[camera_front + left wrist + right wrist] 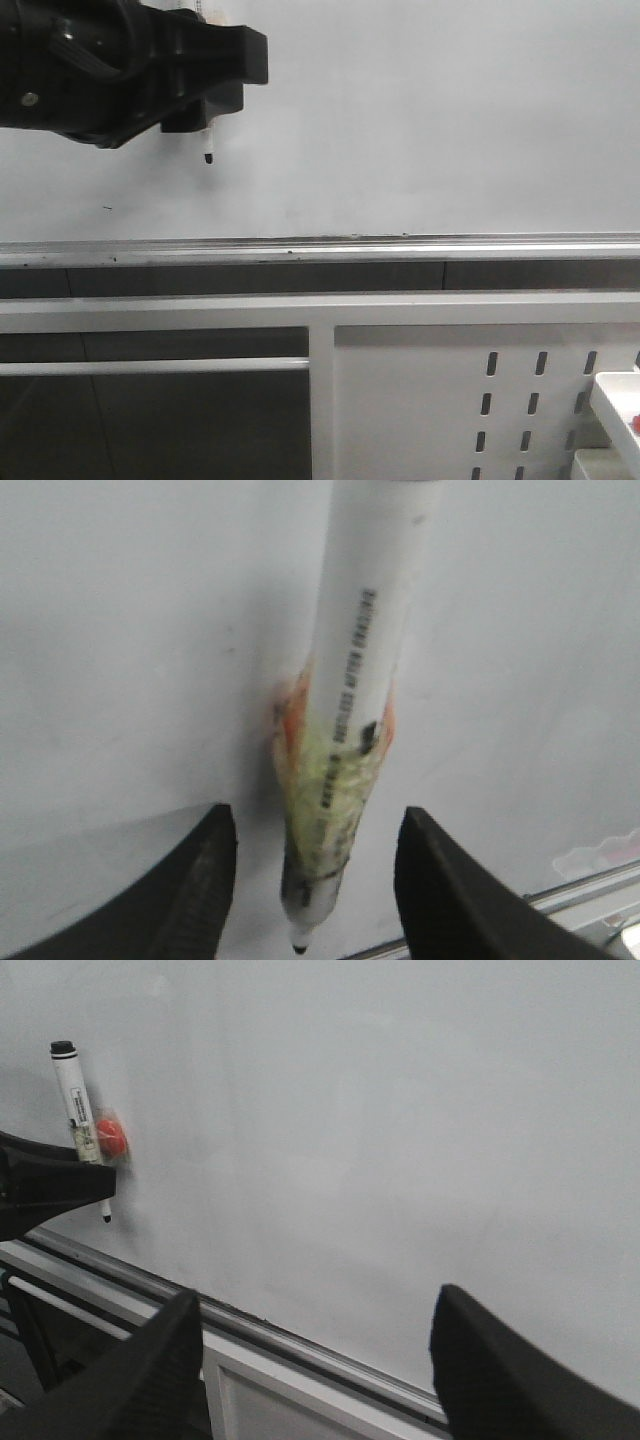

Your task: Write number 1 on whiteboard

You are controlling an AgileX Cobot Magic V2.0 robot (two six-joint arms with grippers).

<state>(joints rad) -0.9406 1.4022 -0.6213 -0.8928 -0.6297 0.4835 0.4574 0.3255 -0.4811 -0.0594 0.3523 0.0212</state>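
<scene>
Marker sits between the open left fingers, tip down at the whiteboard's upper left; right fingers gape empty.

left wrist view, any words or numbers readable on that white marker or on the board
White cylindrical marker: a line of small black print runs along the barrel, too blurred to read.
Pale grey-white glossy whiteboard: no writing visible, and no number 1 drawn yet.

Left end effector raised, right end effector agape.
</scene>
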